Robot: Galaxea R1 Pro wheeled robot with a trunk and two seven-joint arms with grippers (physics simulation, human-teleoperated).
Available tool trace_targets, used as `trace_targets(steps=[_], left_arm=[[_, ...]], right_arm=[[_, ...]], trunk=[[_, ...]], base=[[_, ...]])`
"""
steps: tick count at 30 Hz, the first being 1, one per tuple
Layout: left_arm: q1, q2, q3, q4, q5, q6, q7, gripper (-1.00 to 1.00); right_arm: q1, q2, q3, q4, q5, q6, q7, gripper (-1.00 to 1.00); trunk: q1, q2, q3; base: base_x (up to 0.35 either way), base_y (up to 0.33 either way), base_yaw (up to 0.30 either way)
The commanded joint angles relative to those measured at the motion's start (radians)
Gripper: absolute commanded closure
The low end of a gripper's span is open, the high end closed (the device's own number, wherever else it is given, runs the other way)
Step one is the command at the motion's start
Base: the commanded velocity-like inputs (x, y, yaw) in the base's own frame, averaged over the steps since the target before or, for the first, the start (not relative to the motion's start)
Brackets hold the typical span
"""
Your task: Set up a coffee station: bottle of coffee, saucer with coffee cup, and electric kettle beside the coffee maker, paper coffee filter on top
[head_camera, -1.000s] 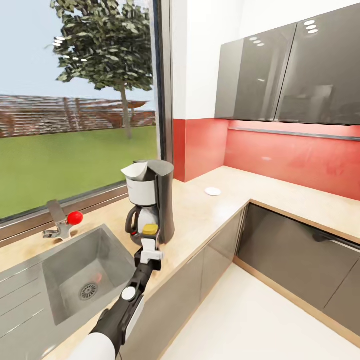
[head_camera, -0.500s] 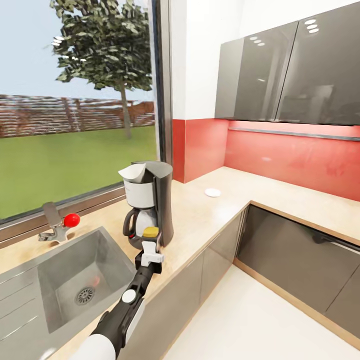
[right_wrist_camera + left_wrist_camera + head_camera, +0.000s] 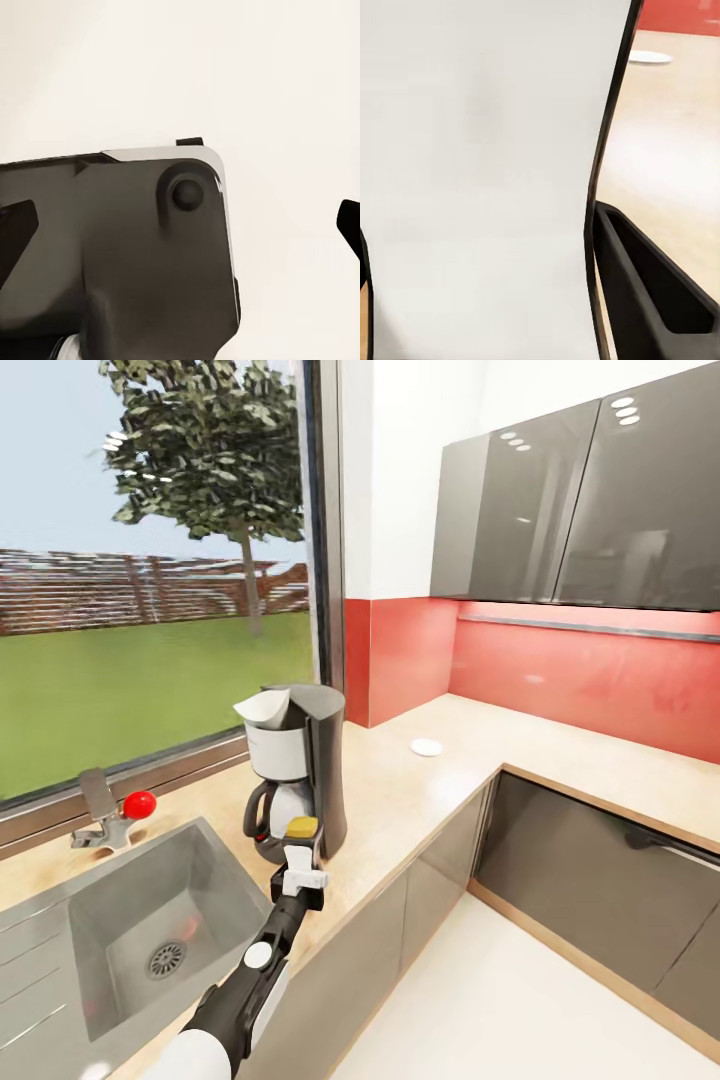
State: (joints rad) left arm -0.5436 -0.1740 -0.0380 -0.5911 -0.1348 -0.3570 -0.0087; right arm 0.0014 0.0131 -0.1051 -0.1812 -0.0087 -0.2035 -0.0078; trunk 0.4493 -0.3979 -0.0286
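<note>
The coffee maker (image 3: 300,760), dark with a white housing and carafe, stands on the beige kitchen countertop (image 3: 400,800) beside the window. Right in front of it is the bottle of coffee (image 3: 302,826), yellow cap up, with my left gripper (image 3: 300,852) shut on it. In the left wrist view the bottle's white label (image 3: 480,180) sits against a dark finger (image 3: 645,292). The white saucer (image 3: 426,747) (image 3: 649,56) lies farther back on the counter. My right gripper (image 3: 184,229) hangs open over pale floor. The paper coffee filter is on top of the coffee maker; the coffee cup and electric kettle are out of view.
A steel sink (image 3: 130,930) with a red-knobbed faucet (image 3: 110,815) is left of the coffee maker. The counter turns a corner under a red backsplash (image 3: 580,680) and glossy grey wall cabinets (image 3: 580,510). A dark robot part (image 3: 112,247) shows close to the right wrist camera.
The whole picture has drifted a little left and down, so the camera moved. My left gripper still holds the bottle at the coffee maker's front.
</note>
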Motion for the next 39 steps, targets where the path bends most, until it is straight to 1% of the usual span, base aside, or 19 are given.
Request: trace_targets(steps=[1,11,12,21,23,24,27,28,31,39], left_arm=[[-0.001,-0.001,0.003,0.001,-0.011,-0.003,-0.001,1.00],[-0.001,0.001,0.005,0.002,-0.011,-0.018,0.004,1.00],[-0.001,0.001,0.005,0.001,-0.011,-0.018,0.004,-1.00],[-0.001,0.002,0.010,0.002,-0.010,-0.019,0.004,-1.00],[-0.001,0.002,0.010,0.002,0.003,-0.019,0.004,-1.00],[-0.001,0.003,0.009,0.002,0.025,-0.020,0.004,-1.00],[-0.001,0.005,0.006,0.002,0.071,-0.020,0.000,-1.00],[-0.001,0.006,0.006,0.002,0.077,-0.020,0.000,-1.00],[-0.001,0.006,0.004,0.002,0.085,-0.020,0.000,-1.00],[-0.001,0.006,0.003,0.002,0.087,-0.020,-0.001,-1.00]], right_arm=[[0.000,0.001,-0.005,-0.001,-0.001,-0.002,0.000,-1.00],[0.000,0.000,-0.005,0.000,-0.001,-0.002,-0.001,-1.00],[0.000,0.000,-0.005,0.000,-0.001,-0.002,-0.001,-1.00],[0.000,0.001,-0.005,0.000,-0.001,-0.002,-0.001,-1.00],[0.000,0.000,-0.005,0.000,-0.001,-0.002,-0.001,-1.00],[0.000,0.000,-0.005,0.000,-0.001,-0.002,-0.001,-1.00],[0.000,0.000,-0.005,0.000,-0.002,-0.002,-0.001,-1.00],[0.000,0.000,-0.005,0.000,-0.002,-0.002,-0.001,-1.00],[0.000,0.000,-0.005,0.000,-0.002,-0.002,-0.001,-1.00],[0.000,0.000,-0.005,0.000,-0.002,-0.002,-0.001,-1.00]], trunk=[[0.001,-0.002,-0.002],[0.001,-0.002,-0.002],[0.001,-0.002,-0.002],[0.001,-0.002,-0.002],[0.001,-0.002,-0.002],[0.001,-0.002,-0.002],[0.001,-0.002,-0.002],[0.001,-0.002,-0.002],[0.001,-0.002,-0.002],[0.001,-0.002,-0.002]], base=[[0.018,0.000,0.000],[0.002,0.000,0.000],[0.000,0.000,0.000],[0.000,0.000,0.000],[0.000,0.000,0.000],[0.000,0.000,0.000],[0.000,0.000,0.000],[0.000,0.000,0.000],[0.000,0.000,0.000],[0.000,0.000,0.000]])
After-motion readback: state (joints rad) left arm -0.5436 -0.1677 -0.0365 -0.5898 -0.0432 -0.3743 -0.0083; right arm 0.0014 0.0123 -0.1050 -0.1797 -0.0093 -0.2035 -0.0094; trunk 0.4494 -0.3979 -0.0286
